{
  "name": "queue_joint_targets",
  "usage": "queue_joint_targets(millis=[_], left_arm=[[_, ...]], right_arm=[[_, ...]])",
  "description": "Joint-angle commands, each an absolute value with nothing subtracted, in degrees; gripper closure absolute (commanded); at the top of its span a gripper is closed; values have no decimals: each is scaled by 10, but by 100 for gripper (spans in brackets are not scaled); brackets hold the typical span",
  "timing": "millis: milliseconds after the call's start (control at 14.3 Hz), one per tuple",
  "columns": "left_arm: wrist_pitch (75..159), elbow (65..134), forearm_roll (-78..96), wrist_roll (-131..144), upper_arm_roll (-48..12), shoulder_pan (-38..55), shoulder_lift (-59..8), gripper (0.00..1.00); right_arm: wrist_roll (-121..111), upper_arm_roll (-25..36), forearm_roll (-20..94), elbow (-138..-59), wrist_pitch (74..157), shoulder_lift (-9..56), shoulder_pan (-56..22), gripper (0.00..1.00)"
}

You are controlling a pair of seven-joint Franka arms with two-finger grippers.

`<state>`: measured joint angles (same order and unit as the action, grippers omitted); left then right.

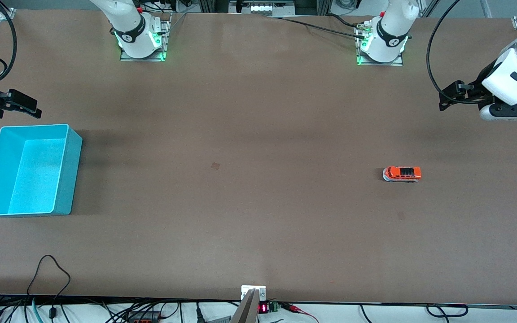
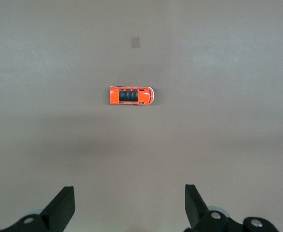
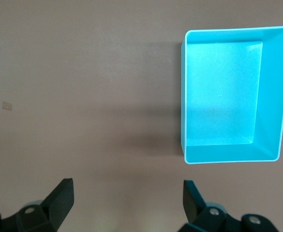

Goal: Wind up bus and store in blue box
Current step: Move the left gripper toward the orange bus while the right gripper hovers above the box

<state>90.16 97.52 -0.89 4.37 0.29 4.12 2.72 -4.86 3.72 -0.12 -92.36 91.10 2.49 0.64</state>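
Bus sits upright on the table's left-arm end, blue box at nine o'clock, well apart. Both my claws, left gripper and right gripper, hang released, grasping nothing

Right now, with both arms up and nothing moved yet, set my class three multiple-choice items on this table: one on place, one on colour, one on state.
1. Where does the bus stand?
A. In the blue box
B. On the table toward the left arm's end
C. Between one gripper's fingers

2. What colour is the bus's body?
A. Orange
B. Green
C. Yellow

3. How is the blue box now?
A. Tipped on its side
B. Upright with the bus inside
C. Upright and empty

Answers:
1. B: the bus sits on the bare table, apart from the box at the right arm's end.
2. A: orange with black roof panels, clear in the left wrist view.
3. C: the right wrist view shows only its floor; the left gripper and the right gripper hang open, holding nothing.
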Motion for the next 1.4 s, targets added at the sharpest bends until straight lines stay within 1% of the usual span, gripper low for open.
queue_joint_targets(millis=[0,698,907,1116,1326], left_arm=[[897,984,1,26,13,50,38,0],[883,980,1,23,7,45,18,0],[855,975,0,23,7,46,16,0],[846,970,0,17,6,48,4,0],[836,970,0,-68,6,47,-5,0]], right_arm=[[-43,33,6,-929,911,18,11,0],[-49,33,6,-927,914,26,11,0],[-44,31,-3,-926,913,40,7,0],[-47,31,-1,-924,908,65,10,0],[-66,32,0,-924,905,78,13,0]])
